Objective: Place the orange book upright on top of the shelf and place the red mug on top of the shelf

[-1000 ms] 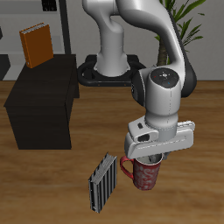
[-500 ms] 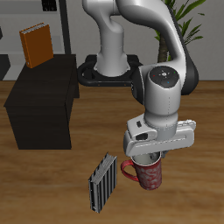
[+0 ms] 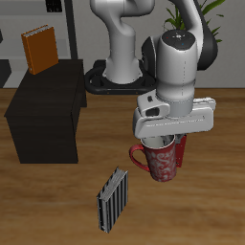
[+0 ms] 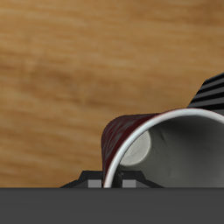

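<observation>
- Wooden table point(image 3: 57, 206) holds the black shelf point(image 3: 43, 120) at one side, with the orange book point(image 3: 39, 50) standing upright at the back of its top.
- Gripper point(image 3: 165, 144) grips the red mug point(image 3: 160, 163) by its rim, one finger inside and one outside.
- Mug hangs above the table, tipped a little, well apart from the shelf.
- Grey striped book point(image 3: 112, 200) stands nearby, closer to the front edge.
- To do this well, lift higher than the shelf top first, then go across slowly.
- Put it on a bare spot away from the orange book, so nothing gets knocked.
</observation>
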